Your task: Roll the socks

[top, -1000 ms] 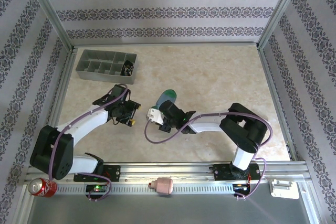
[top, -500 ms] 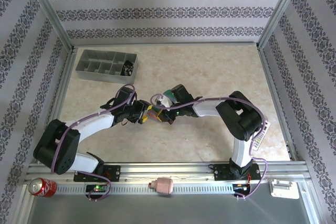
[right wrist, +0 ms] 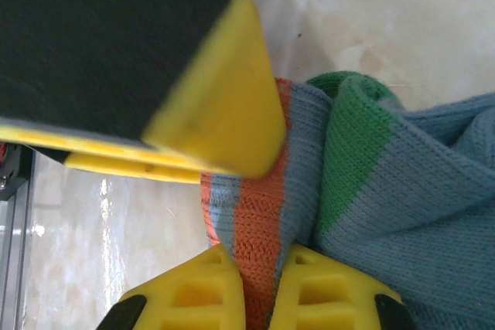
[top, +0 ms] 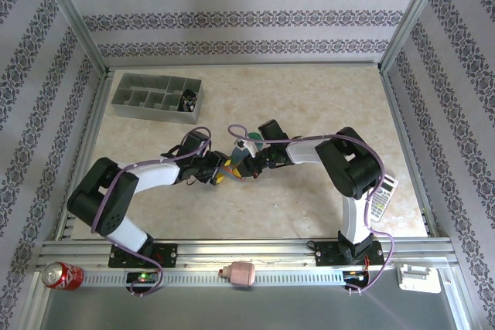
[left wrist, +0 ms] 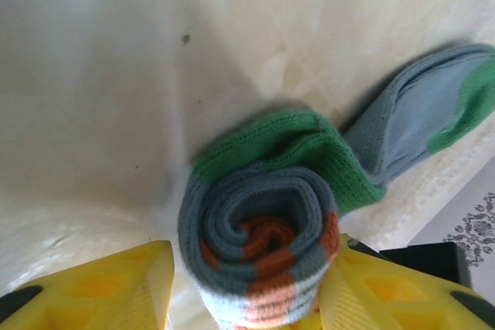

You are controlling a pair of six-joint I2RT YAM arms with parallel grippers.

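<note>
- Your table (top: 309,98) is a pale, marbled top.
- Upper left of the frame: a grey compartment tray (top: 157,98), with something small and dark in its right-end cell.
- Centre: the striped sock (top: 247,143), its green toe end lying on the surface.
- Right: a white keypad device (top: 381,195).

A grey tray (top: 155,112) with little boxes sits on the pale surface (top: 309,98) at 11 o'clock. A white remote (top: 383,197) lies at 4 o'clock. A red can (top: 62,275) stands at 7 o'clock.
</note>
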